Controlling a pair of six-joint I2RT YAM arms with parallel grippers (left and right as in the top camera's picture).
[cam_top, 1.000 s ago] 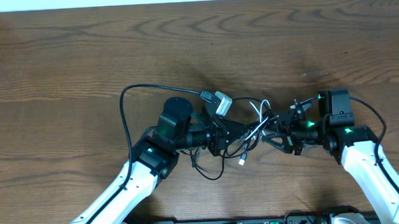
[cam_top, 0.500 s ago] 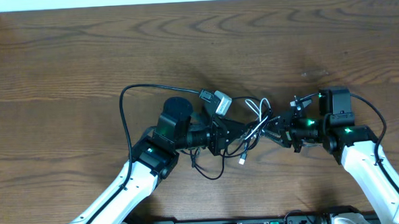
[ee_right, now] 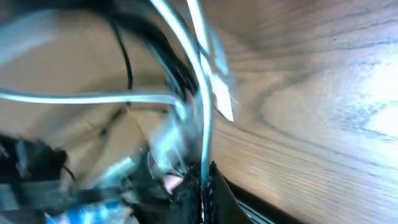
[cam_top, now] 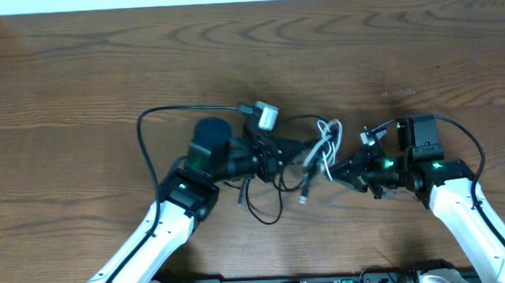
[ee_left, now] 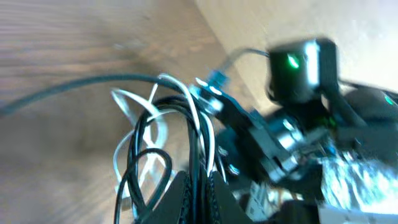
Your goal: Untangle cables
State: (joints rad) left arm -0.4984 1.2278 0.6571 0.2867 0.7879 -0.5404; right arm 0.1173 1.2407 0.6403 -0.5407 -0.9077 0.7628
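Observation:
The cables [cam_top: 314,152] form a tangle of black and white cords held between my two grippers near the table's middle. My left gripper [cam_top: 280,154] is shut on black cords of the tangle; in the left wrist view its jaws [ee_left: 199,194] pinch black strands, with white loops [ee_left: 163,118] just beyond. My right gripper [cam_top: 344,168] is shut on the white cable [ee_right: 203,99], which runs straight up from its closed jaws [ee_right: 204,186]. A long black cord [cam_top: 149,129] arcs along the left arm to its white wrist camera [cam_top: 267,116].
A slack black loop [cam_top: 262,211] hangs on the wooden table [cam_top: 79,72] below the left gripper. A small silver plug end [cam_top: 306,194] dangles under the tangle. The table's far edge runs along the top, with a pale wall strip beyond.
My right gripper has closed from open onto the white cable. The left arm has shifted left and slightly back, its wrist camera and the long black camera cord moving with it.

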